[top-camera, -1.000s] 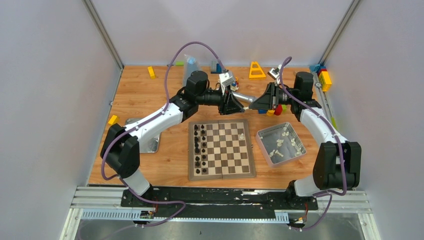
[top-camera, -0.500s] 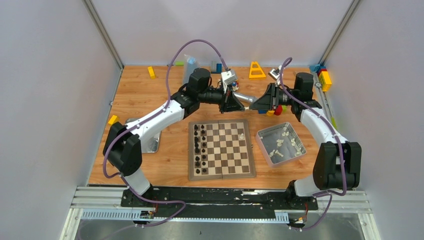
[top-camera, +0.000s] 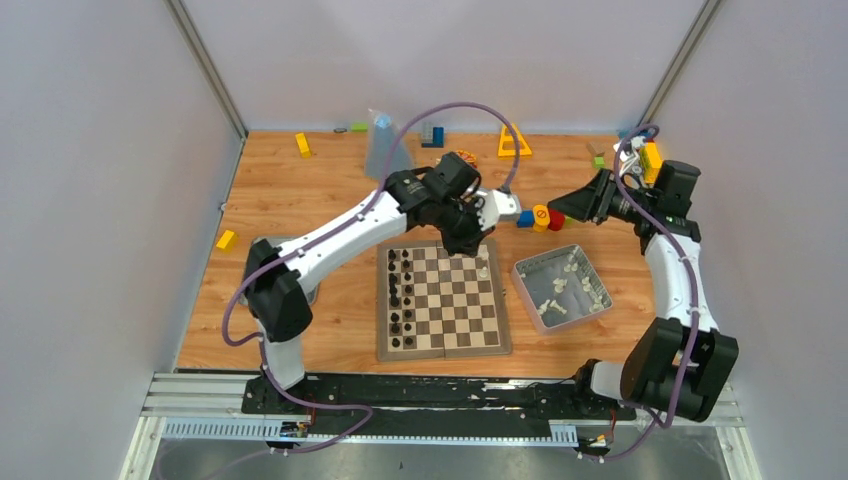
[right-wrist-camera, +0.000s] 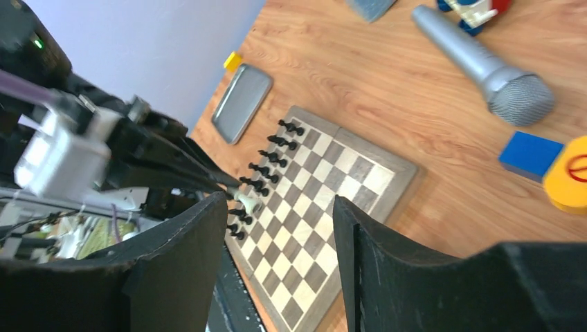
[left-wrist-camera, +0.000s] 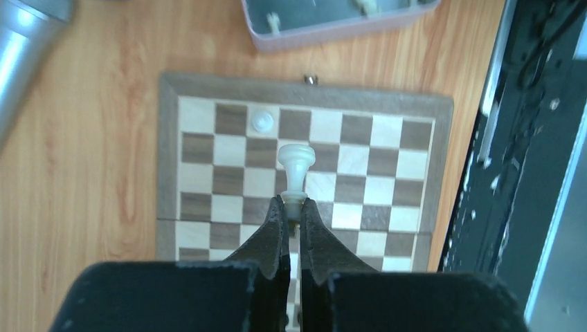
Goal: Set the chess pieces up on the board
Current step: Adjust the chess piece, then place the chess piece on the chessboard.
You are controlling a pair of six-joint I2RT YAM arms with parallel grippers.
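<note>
The wooden board lies in the middle of the table, with black pieces in two columns on its left side. One white piece stands near its far right corner and shows in the left wrist view. My left gripper is shut on a white piece and holds it above the board's far half. My right gripper is open and empty, raised at the back right, apart from the board. It sees the held piece.
A plastic box with several white pieces stands right of the board. A flat metal lid lies left of it, partly under my left arm. A silver microphone, a clear bottle and coloured blocks lie behind.
The grippers were tip to tip behind the board. My left arm has swung forward over the board with the white piece. My right arm has drawn back to the right.
</note>
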